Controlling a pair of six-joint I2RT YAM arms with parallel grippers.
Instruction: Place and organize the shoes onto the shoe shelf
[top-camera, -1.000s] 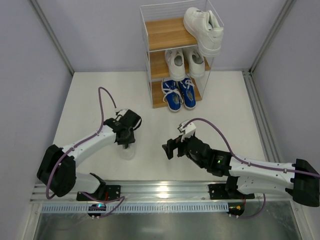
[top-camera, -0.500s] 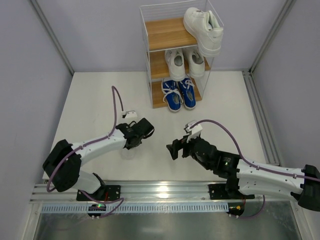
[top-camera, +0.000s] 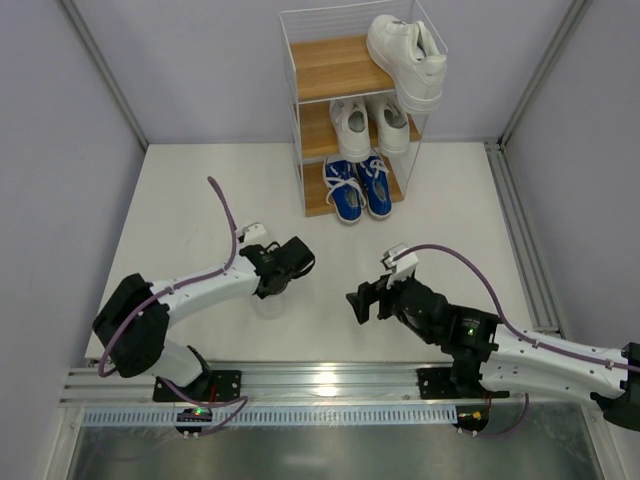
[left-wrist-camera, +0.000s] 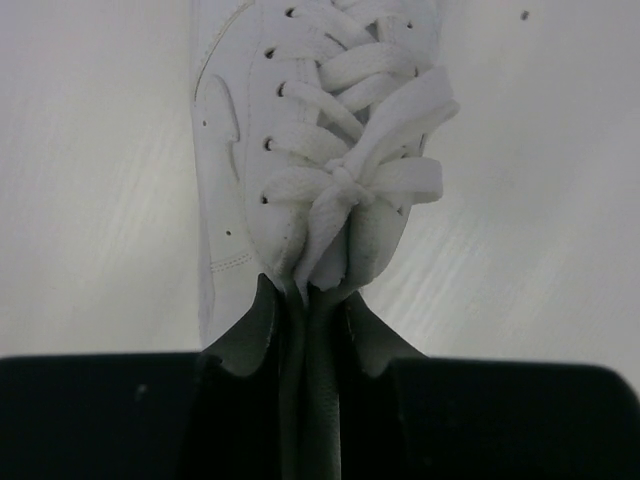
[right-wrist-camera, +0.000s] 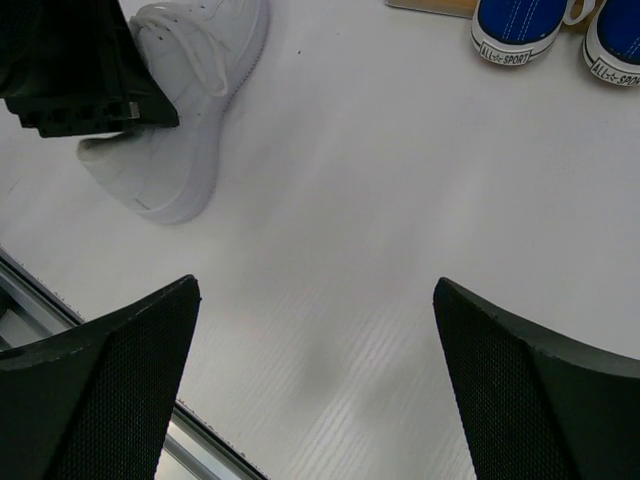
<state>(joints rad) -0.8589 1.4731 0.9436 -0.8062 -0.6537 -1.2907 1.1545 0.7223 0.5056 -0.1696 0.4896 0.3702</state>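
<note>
The shoe shelf (top-camera: 335, 65) stands at the back centre. One white shoe (top-camera: 408, 52) lies on its top board at the right, a white pair (top-camera: 370, 125) is on the middle board, and the blue pair (top-camera: 358, 188) is on the bottom board. My left gripper (top-camera: 287, 265) is shut on the tongue and laces of another white shoe (left-wrist-camera: 300, 130), low over the table. That shoe also shows in the right wrist view (right-wrist-camera: 190, 120). My right gripper (top-camera: 362, 300) is open and empty, to the right of that shoe.
The left half of the shelf's top board is bare. The blue shoes' toe caps (right-wrist-camera: 515, 30) show at the top of the right wrist view. A metal rail (top-camera: 320, 385) runs along the near edge. Grey walls close in both sides.
My left gripper has moved to the right and shut on the white shoe. My right gripper has drifted a little to the right and stayed open.
</note>
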